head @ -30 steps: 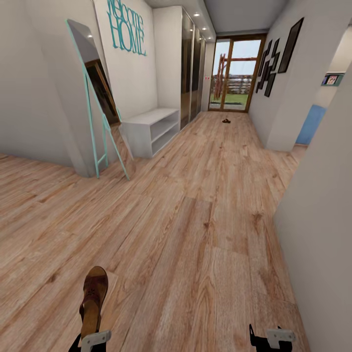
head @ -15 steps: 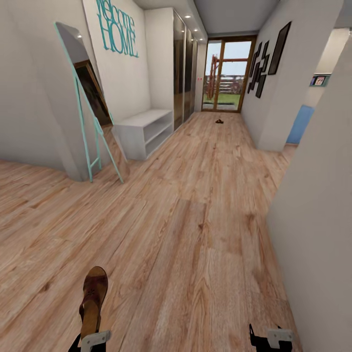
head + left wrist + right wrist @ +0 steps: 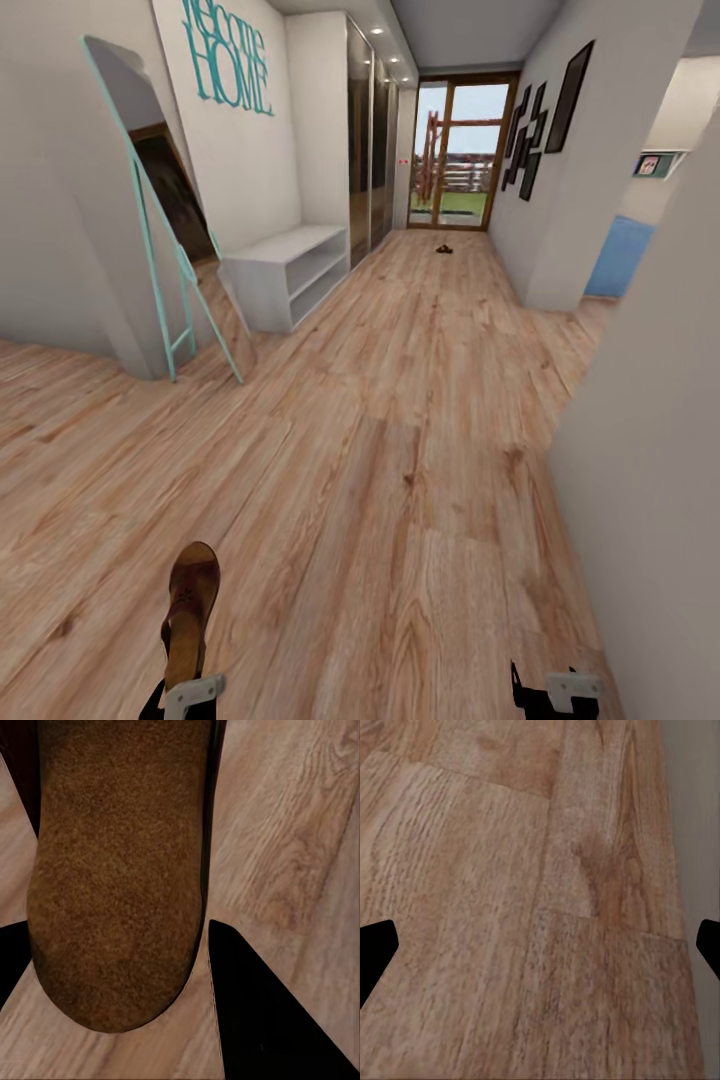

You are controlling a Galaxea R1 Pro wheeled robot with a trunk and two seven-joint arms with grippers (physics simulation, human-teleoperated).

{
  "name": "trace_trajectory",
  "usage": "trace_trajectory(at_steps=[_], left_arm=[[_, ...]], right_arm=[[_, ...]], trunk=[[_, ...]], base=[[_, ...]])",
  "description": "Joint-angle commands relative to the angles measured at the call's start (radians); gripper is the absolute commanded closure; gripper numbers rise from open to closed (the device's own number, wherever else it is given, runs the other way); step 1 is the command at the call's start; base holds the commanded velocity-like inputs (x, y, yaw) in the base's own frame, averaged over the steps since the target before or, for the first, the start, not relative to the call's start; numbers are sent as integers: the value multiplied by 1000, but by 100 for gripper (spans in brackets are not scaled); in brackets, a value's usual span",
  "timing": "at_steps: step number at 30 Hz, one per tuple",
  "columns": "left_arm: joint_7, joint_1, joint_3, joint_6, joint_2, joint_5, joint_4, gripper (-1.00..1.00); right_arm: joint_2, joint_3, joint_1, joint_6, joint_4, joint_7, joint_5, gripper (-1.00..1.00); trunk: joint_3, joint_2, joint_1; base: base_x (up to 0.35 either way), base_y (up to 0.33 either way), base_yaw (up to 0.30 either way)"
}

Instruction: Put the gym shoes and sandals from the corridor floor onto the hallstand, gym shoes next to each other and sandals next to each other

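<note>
1. Left end effector [image 3: 185, 690], low in the head view, is clamped on one sandal [image 3: 190, 610], toe pointing fwd; the left wrist view shows its sole [image 3: 120, 870] between the two dark fingers [image 3: 262, 1020].
2. Right end effector [image 3: 553, 690] carries nothing; its fingertips [image 3: 375, 945] sit wide apart w/ bare corridor floor [image 3: 532, 907] between them.
3. Since a sec ago the whole head view has shifted: hallstand [image 3: 285, 265] and mint-framed mirror [image 3: 150, 220] have slid leftward and sit a bit larger (camera moving, not the furniture). Robot appears to be rolling down the corridor.
4. Second sandal [image 3: 443, 249] lies on the floor far ahead, near the glass door [image 3: 455, 150]; hallstand shelves look bare from here.
5. Meaning for the task: transport leg is under way w/ grip on the sandal unchanged; the rack is nearer but well apart yet, so placing is probably next, approx. early in the job.
</note>
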Motion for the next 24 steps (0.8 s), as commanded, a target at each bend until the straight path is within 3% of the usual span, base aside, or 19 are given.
trace_trajectory(at_steps=[1,24], left_arm=[[2,0,1,-2,0,-3,0,100],[1,0,1,-2,0,-2,3,100]], right_arm=[[0,2,-1,-2,1,-6,3,-100],[2,3,-1,-2,2,-6,4,-100]], trunk=[[-1,0,0],[-1,0,0]], base=[[337,0,0],[339,0,0]])
